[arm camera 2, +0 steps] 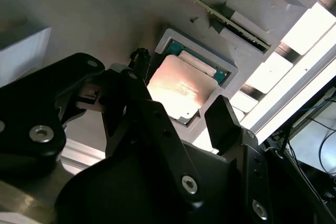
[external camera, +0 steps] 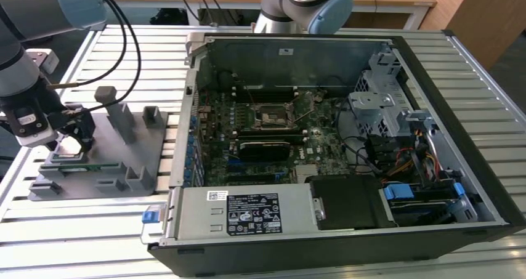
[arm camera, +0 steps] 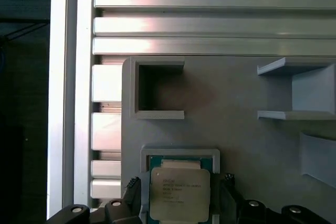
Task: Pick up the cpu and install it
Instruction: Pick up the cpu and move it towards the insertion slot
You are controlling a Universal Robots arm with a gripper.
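My pincer (external camera: 74, 140) hangs over the grey fixture (external camera: 123, 168), which sits at 9 o'clock of the open PC case (external camera: 460, 76) in the exterior view, both on the slatted alu table (external camera: 66, 230). Pincer is spread wide and holds nothing.

The cpu (arm camera: 180, 192) lies flat in its square pocket (arm camera: 181, 154) on the fixture, silver lid up, green edge showing along one side. In both wrist views my fingers (arm camera: 229, 192) straddle it, one on each side, w/ the cpu (arm camera 2: 181, 87) between them. They stand just beside the pocket rim; I see a gap btwn each pad and the chip, so no contact.

A thin green memory stick (arm camera 2: 210, 6) stands on edge in the fixture slot near the pocket, apart from the cpu.

In the exterior view the motherboard (external camera: 321, 137) lies inside the case, its socket (external camera: 274, 114) roughly at 3 o'clock from my pincer and well apart from it. Cpu isn't lifted or installed yet.
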